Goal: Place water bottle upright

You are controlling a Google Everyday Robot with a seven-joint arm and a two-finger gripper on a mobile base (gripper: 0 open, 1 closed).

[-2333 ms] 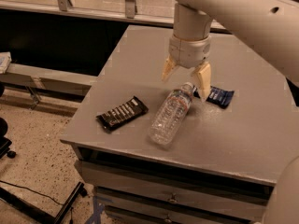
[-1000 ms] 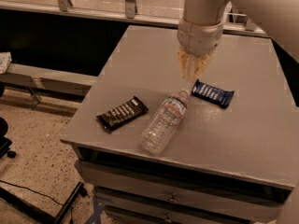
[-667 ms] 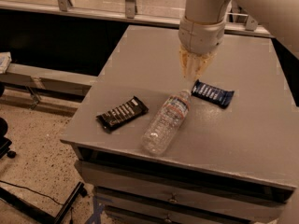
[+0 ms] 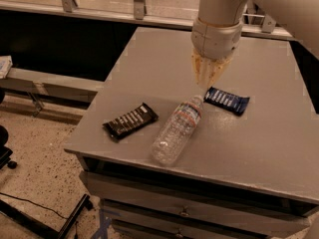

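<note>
The water bottle [image 4: 177, 129] lies on its side on the grey table [image 4: 269, 63]. It is clear ribbed plastic, its white cap points to the upper right and its base is near the front edge. My gripper [image 4: 205, 82] hangs pointing down just above and behind the cap, apart from the bottle. Its tan fingers are open with nothing between them.
A black snack bar [image 4: 130, 121] lies left of the bottle. A blue snack bar [image 4: 227, 100] lies right of the cap, just below the gripper. Drawers sit under the table front. The floor drops away at the left edge.
The gripper was open low around the bottle's neck; it has since risen and drawn back behind the cap. The bottle has shifted slightly toward the front left and still lies flat.
</note>
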